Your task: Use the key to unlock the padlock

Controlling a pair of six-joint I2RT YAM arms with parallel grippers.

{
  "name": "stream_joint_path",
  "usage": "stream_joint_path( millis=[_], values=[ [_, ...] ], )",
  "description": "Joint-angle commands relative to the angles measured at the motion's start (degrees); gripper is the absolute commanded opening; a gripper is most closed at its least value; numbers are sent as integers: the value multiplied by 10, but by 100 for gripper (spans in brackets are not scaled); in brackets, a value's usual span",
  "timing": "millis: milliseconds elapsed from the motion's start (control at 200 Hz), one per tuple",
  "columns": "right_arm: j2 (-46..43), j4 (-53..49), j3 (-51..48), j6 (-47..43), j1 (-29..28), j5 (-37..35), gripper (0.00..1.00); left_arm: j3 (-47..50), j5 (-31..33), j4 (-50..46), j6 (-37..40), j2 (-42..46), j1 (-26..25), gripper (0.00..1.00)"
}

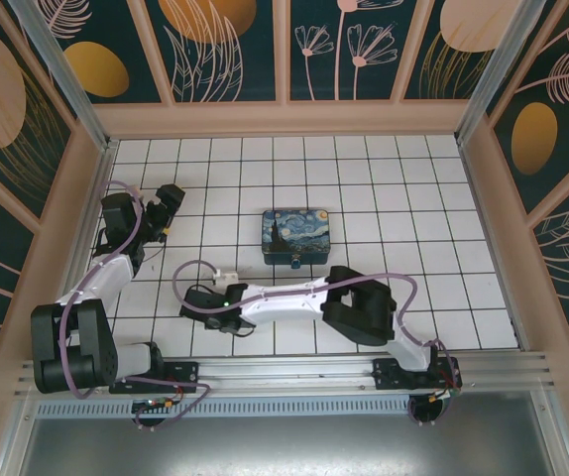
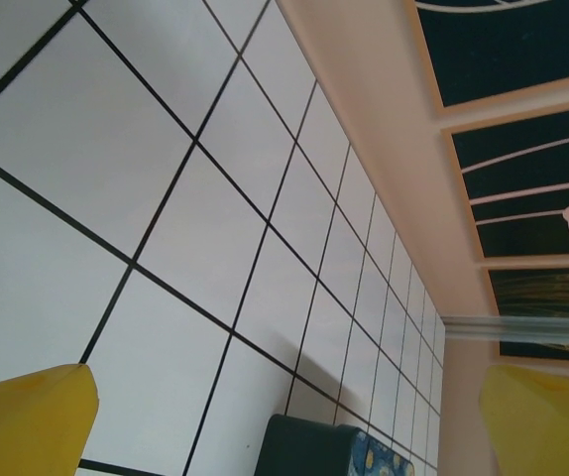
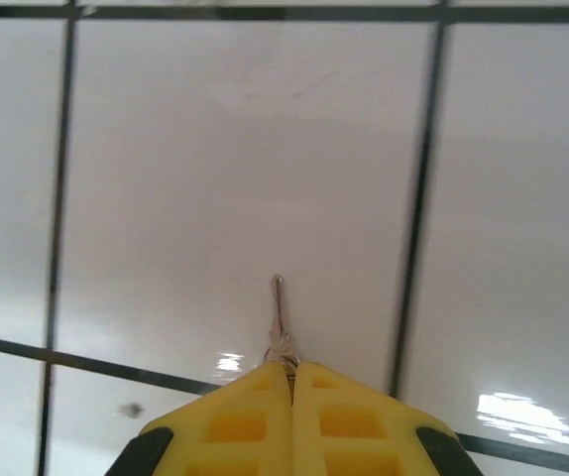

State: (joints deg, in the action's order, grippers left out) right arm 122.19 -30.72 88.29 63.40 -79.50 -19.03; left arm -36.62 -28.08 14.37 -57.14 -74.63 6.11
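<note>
**Key pinched, lock yet to come**

The right gripper (image 3: 292,375) is down low over the white tiled floor (image 3: 235,149) with its jaws pressed flat together. Poking out from between the yellow pads (image 3: 235,426) is the key (image 3: 279,312), a thin metal sliver pointing straight ahead. Its tip is on the tile or just above it (too close to call from the wrist view). It's a pinch on the very end of the key, a slim hold by the look of it.

On the other side, the left gripper (image 1: 169,201) stands near the left wall with its jaws spread wide and nothing between them. Its wrist camera looks across the tiles to a corner of the painted tin box (image 2: 329,451).

The padlock (image 1: 294,262), as best I can make out, is the small dark thing with a glint right at the near edge of the tin box. It sits well apart from the key, toward the middle of the floor. From above it's too small to tell which way its keyhole faces.

So the step in hand reads as the pick-up — grip made, lift not yet done. The next move calls for raising the key without letting it swivel in the pads, carrying it to the padlock and lining the blade up with the keyhole. The free left gripper would likely need to steady the lock's body.
</note>
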Motion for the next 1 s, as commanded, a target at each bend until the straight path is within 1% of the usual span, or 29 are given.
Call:
stream_joint_path(
  millis=[0, 60, 185, 320, 460, 565, 691, 826, 996],
  values=[
    [-79, 17, -50, -6, 13, -45, 0, 3, -31, 9, 18, 4, -3, 99],
    [-113, 26, -76, -6, 19, -58, 0, 2, -37, 9, 23, 5, -16, 99],
    [-184, 55, -130, -5, 37, -78, 0, -7, -46, 7, 31, 1, -64, 98],
    [-271, 91, -200, 4, 62, -96, 0, -2, -55, 19, 19, 11, -107, 98],
    [-380, 178, -310, 21, 105, -96, 0, 13, -71, 52, -12, 24, -146, 99],
    [-465, 251, -394, 44, 141, -96, 0, 31, -78, 108, -57, 30, -185, 98],
    [-543, 296, -458, 72, 181, -102, 0, 48, -69, 180, -111, 24, -237, 97],
    [-582, 313, -478, 88, 217, -98, 0, 59, -59, 259, -155, 4, -290, 91],
    [-573, 341, -474, 108, 247, -79, 0, 58, -50, 340, -190, -33, -332, 80]
  ],
)
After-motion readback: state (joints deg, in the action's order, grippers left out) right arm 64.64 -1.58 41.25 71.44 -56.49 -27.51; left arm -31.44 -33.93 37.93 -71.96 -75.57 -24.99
